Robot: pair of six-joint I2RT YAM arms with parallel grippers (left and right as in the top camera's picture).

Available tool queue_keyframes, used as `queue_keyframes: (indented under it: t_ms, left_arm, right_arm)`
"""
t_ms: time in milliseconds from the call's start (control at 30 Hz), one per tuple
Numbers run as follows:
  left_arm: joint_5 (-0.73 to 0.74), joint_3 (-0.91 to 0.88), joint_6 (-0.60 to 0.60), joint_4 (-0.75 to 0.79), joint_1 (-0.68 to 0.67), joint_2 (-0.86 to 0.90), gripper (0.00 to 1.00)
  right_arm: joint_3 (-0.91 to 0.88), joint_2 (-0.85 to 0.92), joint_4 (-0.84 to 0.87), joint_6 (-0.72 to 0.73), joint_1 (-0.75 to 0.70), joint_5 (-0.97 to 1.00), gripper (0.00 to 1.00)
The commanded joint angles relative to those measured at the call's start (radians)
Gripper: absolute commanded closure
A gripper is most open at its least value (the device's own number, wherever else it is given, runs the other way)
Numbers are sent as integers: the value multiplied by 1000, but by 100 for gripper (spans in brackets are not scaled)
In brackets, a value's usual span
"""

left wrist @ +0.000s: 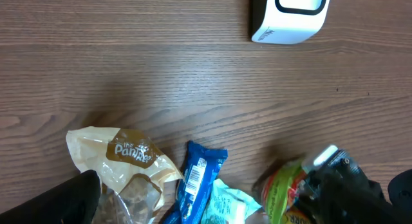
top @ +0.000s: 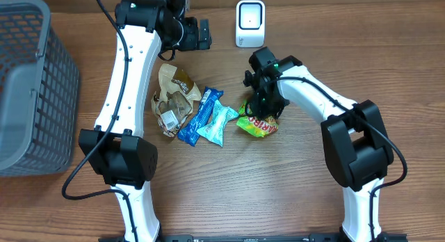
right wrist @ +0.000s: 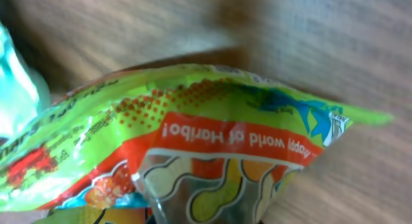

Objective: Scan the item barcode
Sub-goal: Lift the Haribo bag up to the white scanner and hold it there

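A green and orange Haribo gummy bag [top: 259, 124] lies on the wooden table right of the snack pile. My right gripper [top: 263, 107] is down on its top edge and shut on it. The bag [right wrist: 193, 140] fills the right wrist view, hiding the fingers. From the left wrist the same bag [left wrist: 283, 192] shows at the lower right under the black right gripper [left wrist: 335, 185]. The white barcode scanner [top: 250, 23] stands at the back centre, also seen as the scanner [left wrist: 290, 15]. My left gripper [top: 203, 33] hovers open left of the scanner, holding nothing.
A blue bar [top: 201, 113], a teal packet [top: 217, 124] and a tan cookie bag [top: 174, 96] lie together left of the gummy bag. A grey mesh basket [top: 28, 89] stands at the table's left edge.
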Motion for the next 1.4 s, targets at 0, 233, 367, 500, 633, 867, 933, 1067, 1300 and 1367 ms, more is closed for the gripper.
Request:
queue_keyframes:
  t_ms: [0,233,367,500,633,867,933,1067,1300,1367]
  left_arm:
    - [-6,-2,23,3,-7,9,0]
    - [-6,-2,23,3,-7,9,0]
    - [-6,-2,23,3,-7,9,0]
    - [-6,-2,23,3,-7,9,0]
    - [-6,-2,23,3,-7,9,0]
    - [-6,-2,23,3,-7,9,0]
    - [-6,-2,23,3,-7,9,0]
    - [-6,-2,23,3,-7,9,0]
    - [-6,-2,23,3,-7,9,0]
    - [-6,-2,23,3,-7,9,0]
  right_arm:
    - [186,8,-83,19,-15,-9,96]
    - [552,8,-50,248,-51,140,96]
    - [557,16,154,283,-53,232,97]
    - [558,32,306,315,-53,258,94]
    - [559,58,410,306,-55,258,94]
    - [559,209,435,254,-56,251,97]
    - [559,246,435,253,-56,254,97]
    - [559,267,438,252,-61,255,96]
    - [559,267,447,219,-61,266,96]
    - [559,267,465,219,-61,274,96]
